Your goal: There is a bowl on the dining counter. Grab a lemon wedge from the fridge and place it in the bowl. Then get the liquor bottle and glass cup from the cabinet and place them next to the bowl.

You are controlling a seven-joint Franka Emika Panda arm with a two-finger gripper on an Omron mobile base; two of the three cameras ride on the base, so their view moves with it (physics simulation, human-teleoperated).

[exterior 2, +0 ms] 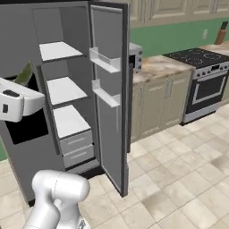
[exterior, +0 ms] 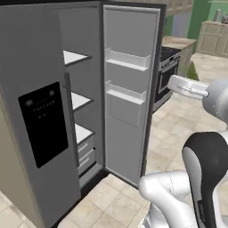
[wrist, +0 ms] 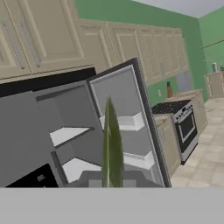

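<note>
The grey fridge (exterior: 49, 116) (exterior 2: 67, 94) (wrist: 61, 131) stands with its right door swung wide open, showing bare white shelves and door racks. My gripper (exterior 2: 21, 84) hovers in front of it, outside the compartment, shut on the lemon wedge (exterior 2: 25, 74). The wedge is a thin yellow-green sliver that sticks up from the hand (exterior: 192, 71). In the hand view the lemon wedge (wrist: 112, 144) rises edge-on from between the fingertips of my gripper (wrist: 112, 183). The bowl, dining counter, liquor bottle and glass cup are out of view.
Right of the fridge runs a marbled worktop over cream cabinet doors (exterior 2: 156, 103), with a microwave (exterior 2: 135, 56) on it. A black stove (exterior 2: 203, 80) (exterior: 168, 67) stands further along. Upper cabinets (wrist: 48, 39) hang above. Tiled floor (exterior 2: 179, 179) lies open to the right.
</note>
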